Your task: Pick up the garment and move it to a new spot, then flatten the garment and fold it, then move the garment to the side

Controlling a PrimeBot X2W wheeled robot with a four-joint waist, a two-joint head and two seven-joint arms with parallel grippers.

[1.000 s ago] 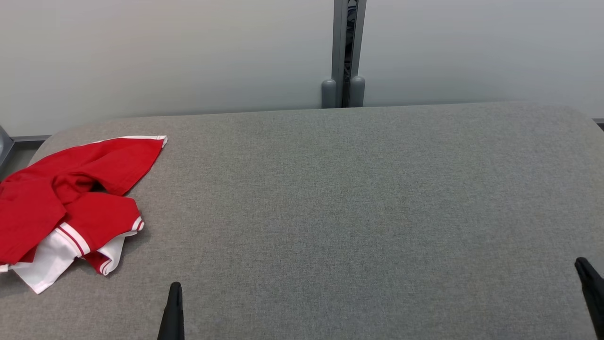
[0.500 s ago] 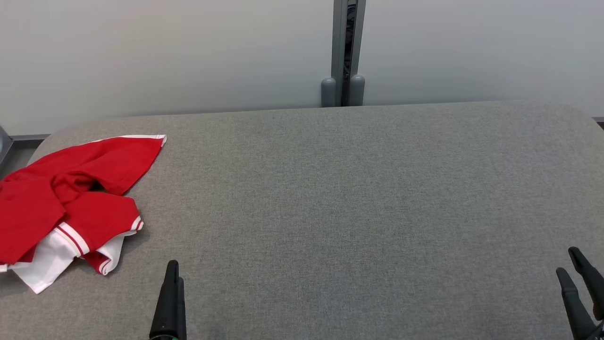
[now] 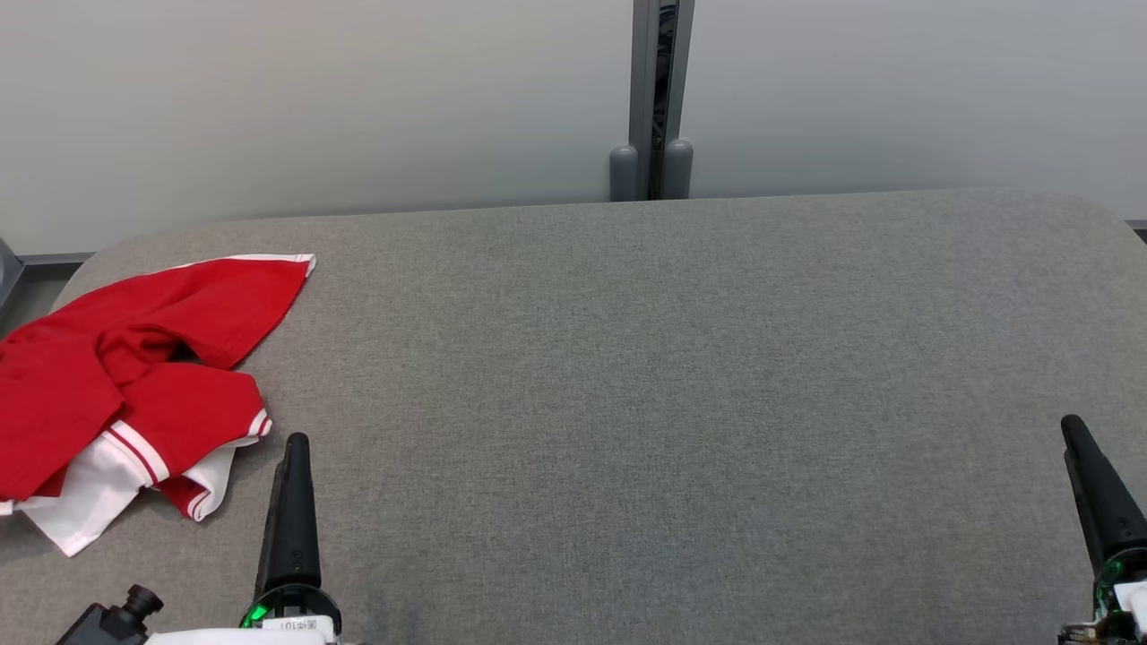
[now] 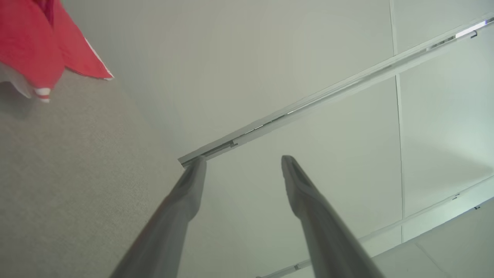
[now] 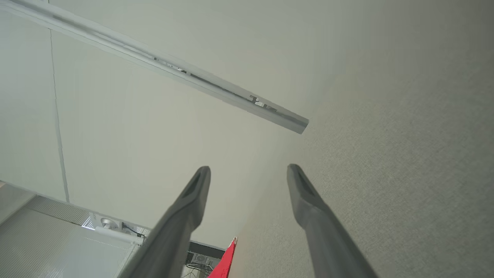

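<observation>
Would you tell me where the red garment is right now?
In the head view, the garment lies crumpled at the left end of the table, beyond and left of the left gripper.

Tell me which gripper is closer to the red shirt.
Left. The left gripper is just right of the shirt, not touching; the right gripper is far across the table.

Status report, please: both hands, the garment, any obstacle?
Left hand open, empty, near garment. Right hand open, empty, far right. Garment crumpled at table left end, ungrasped. No obstacle between.
</observation>
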